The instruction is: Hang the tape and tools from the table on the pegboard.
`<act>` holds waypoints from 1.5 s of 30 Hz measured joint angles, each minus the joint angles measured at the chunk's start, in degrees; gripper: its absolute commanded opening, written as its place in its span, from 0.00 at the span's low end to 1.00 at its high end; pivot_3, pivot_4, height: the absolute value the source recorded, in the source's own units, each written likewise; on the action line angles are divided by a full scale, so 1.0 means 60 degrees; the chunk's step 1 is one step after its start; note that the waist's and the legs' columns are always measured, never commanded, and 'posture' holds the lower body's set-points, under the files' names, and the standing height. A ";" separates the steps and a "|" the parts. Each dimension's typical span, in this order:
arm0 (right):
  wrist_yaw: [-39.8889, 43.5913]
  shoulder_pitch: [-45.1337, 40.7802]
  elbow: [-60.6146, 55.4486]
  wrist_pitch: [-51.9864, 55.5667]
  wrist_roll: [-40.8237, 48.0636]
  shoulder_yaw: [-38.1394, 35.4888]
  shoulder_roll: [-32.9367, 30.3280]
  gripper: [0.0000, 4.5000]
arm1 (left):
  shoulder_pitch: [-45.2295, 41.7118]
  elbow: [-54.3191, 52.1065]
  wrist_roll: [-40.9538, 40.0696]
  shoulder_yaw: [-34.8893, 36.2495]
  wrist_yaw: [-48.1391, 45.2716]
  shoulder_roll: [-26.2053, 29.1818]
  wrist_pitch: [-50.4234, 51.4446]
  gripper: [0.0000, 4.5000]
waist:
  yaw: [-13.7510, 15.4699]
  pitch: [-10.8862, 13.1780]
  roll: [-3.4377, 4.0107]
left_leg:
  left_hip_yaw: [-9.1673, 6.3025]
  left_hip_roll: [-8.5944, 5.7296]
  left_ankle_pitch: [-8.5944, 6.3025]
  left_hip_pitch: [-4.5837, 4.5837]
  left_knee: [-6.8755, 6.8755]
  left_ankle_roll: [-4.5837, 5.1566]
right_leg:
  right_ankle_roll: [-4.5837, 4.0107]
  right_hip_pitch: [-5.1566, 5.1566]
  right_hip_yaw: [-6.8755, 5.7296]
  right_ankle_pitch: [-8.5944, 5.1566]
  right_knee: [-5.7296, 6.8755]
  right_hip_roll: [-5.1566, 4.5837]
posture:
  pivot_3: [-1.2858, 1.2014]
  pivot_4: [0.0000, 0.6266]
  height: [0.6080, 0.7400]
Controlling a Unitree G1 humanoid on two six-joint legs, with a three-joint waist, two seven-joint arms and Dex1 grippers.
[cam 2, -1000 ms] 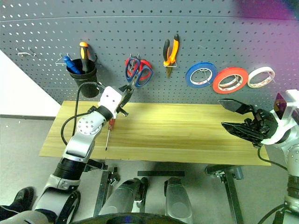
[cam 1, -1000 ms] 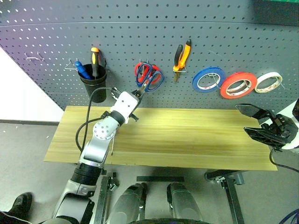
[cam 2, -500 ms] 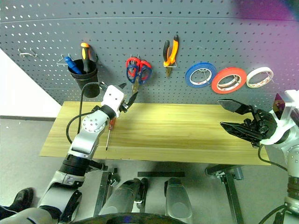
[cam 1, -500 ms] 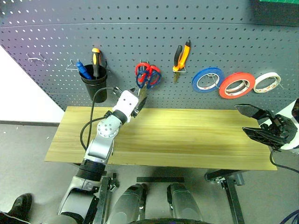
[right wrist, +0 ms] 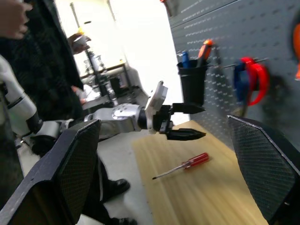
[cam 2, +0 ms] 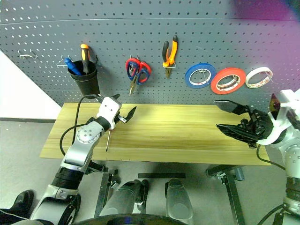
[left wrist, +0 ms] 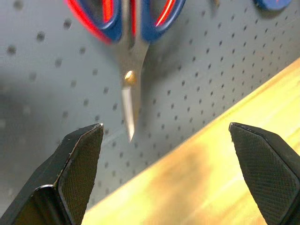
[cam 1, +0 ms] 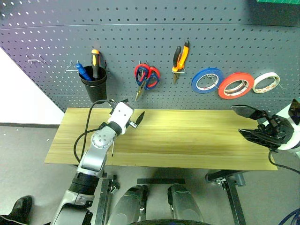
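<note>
Jaws of the left gripper stand wide apart and hold nothing, poised over the back edge of the table, just below the scissors that hang on the pegboard. The right gripper is likewise spread and empty, above the table's right end. Beside the scissors on the board hang the pliers and, further right, the red tape between a blue roll and a white roll. A black cup of other tools sits at the left.

Still lying on the wood, near the left arm, is the red-handled screwdriver, tip toward the front edge. It looks light and rigid, with a thin smooth shaft likely to roll or slip between flat pads. The thicker handle seems the better place to pinch, squarely across its middle, leaving the shaft free for a hook or the cup
</note>
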 measured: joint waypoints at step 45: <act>0.0230 -0.0146 0.0834 -0.1802 -0.2992 0.1710 -0.0133 1.00 | -0.2013 0.4650 -0.0833 0.1508 0.1800 -0.0408 0.3715 1.00 | 0.0019 -0.0022 -0.0011 | 0.0000 0.0000 -0.0005 0.0001 -0.0004 -0.0004 | 0.0001 -0.0002 0.0000 -0.0001 -0.0002 -0.0003 | 0.44 0.27 1.00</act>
